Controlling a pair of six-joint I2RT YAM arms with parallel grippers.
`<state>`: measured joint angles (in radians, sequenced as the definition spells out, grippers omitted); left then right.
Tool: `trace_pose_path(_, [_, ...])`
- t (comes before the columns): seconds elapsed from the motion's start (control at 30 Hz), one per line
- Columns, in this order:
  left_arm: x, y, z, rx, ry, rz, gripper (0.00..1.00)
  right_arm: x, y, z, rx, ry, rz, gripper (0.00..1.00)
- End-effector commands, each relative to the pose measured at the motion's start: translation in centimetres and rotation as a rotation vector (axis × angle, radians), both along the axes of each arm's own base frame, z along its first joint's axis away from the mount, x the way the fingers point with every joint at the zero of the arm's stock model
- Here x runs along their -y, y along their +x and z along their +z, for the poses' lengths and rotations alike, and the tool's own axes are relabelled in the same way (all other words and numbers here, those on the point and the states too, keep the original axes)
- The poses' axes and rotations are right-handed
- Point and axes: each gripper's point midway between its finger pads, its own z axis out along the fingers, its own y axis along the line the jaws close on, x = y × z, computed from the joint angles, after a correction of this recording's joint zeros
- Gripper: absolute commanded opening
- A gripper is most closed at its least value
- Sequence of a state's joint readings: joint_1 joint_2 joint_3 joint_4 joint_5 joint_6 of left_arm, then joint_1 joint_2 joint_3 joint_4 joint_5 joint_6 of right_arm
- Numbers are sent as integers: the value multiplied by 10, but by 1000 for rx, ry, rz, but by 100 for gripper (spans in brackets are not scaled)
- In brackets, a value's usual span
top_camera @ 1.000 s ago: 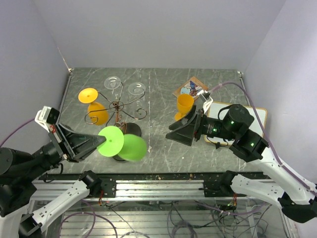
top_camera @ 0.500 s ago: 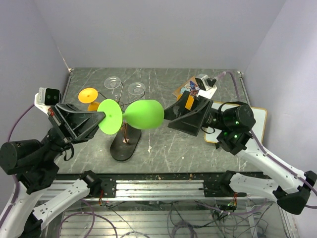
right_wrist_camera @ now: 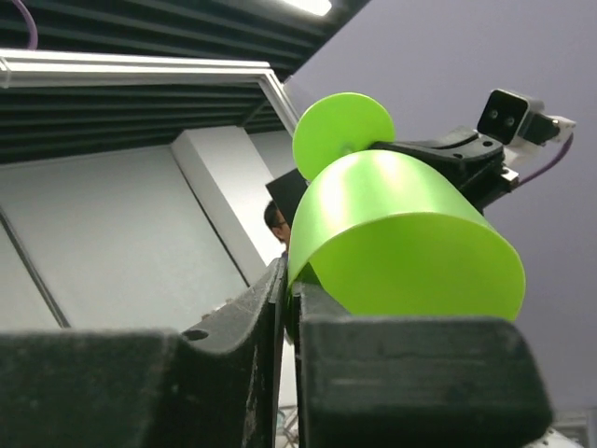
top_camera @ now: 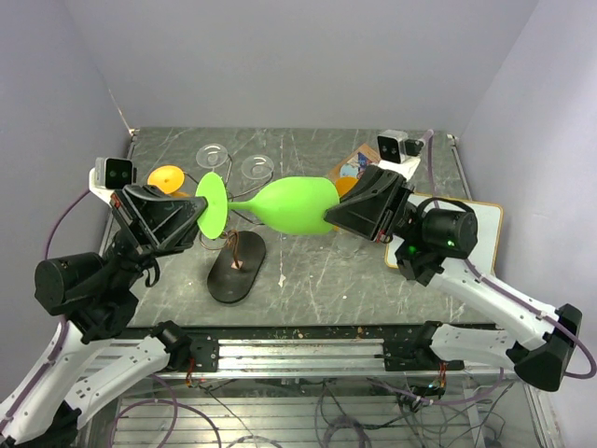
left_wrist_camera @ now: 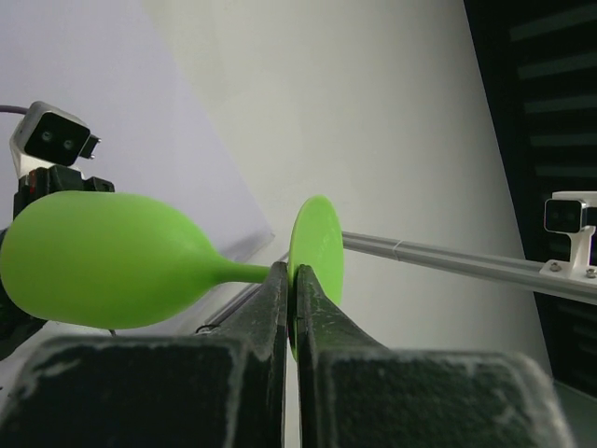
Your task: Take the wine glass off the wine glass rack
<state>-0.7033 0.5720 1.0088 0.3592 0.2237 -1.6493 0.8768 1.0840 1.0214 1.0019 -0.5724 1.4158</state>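
A green wine glass (top_camera: 294, 205) hangs sideways in the air, above the table and off the wine glass rack (top_camera: 235, 266). My left gripper (top_camera: 201, 210) is shut on the edge of its round foot (left_wrist_camera: 317, 247), with the stem and bowl (left_wrist_camera: 103, 257) pointing away to the left in that wrist view. My right gripper (top_camera: 331, 217) is shut on the rim of the bowl (right_wrist_camera: 410, 243), the wall pinched between both fingers. The left gripper (left_wrist_camera: 293, 280) and right gripper (right_wrist_camera: 291, 289) face each other along the glass. The rack's dark base and thin wire post stand below; its arms are partly hidden.
An orange glass (top_camera: 166, 177) and two clear glasses (top_camera: 213, 154) (top_camera: 257, 168) hang at the rack's far side. Another orange glass (top_camera: 347, 185) stands behind the green bowl beside a printed card (top_camera: 359, 161). A white board (top_camera: 490, 219) lies at the table's right edge.
The left arm lifted the green glass higher and a little toward the far side of the table. The right arm rose to meet it, and its jaws closed on the bowl's rim.
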Motion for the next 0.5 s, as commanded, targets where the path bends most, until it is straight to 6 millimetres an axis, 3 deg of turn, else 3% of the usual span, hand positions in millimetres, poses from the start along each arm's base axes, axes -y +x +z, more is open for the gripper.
trace_pose_path(0.0, [5, 9, 6, 49, 33, 74, 9, 32, -21, 39, 81, 162, -12, 0])
trace_pose_path(0.1, [11, 19, 1, 50, 145, 156, 25, 29, -7, 44, 52, 121, -129, 0])
trace_pose_path(0.23, [4, 36, -25, -2, 288, 310, 65, 39, 21, 43, 25, 40, -405, 0])
trace_pose_path(0.3, [-5, 42, -41, -41, 324, 371, 82, 53, 42, 35, -33, -29, -578, 0])
trace_pose_path(0.47, [-18, 49, -68, -79, 357, 460, 92, 84, 90, -12, -126, -314, -940, 0])
